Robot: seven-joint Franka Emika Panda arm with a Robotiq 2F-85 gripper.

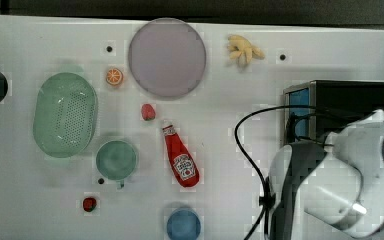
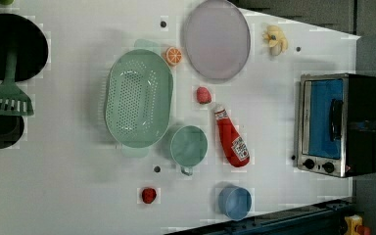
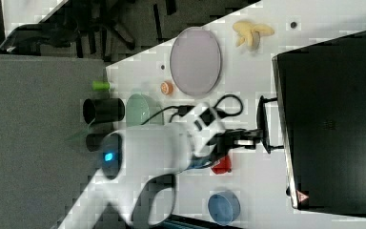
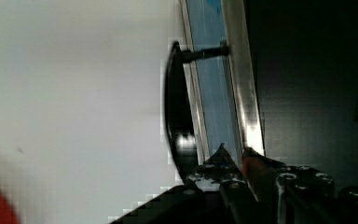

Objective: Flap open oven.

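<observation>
So you're right at the grab stage here. The boxy toaster oven with the black top, silver front frame and blue glass door (image 2: 335, 125) sits at the left view's right edge of the white table (image 2: 78, 196), door not yet flapped down. In the right view your black gripper (image 3: 259, 138) is up against the dark bar handle (image 3: 263, 125), and the wrist view puts the fingertips right by the handle's lower end. The jaws stand close together with only a narrow gap; I honestly can't tell whether they're pinching the bar or just sitting next to it. Next, I'd make sure the grip's solid, then pull away from the oven front and swing down with the hinge. Pull straight and you'll probably drag the whole oven.
</observation>
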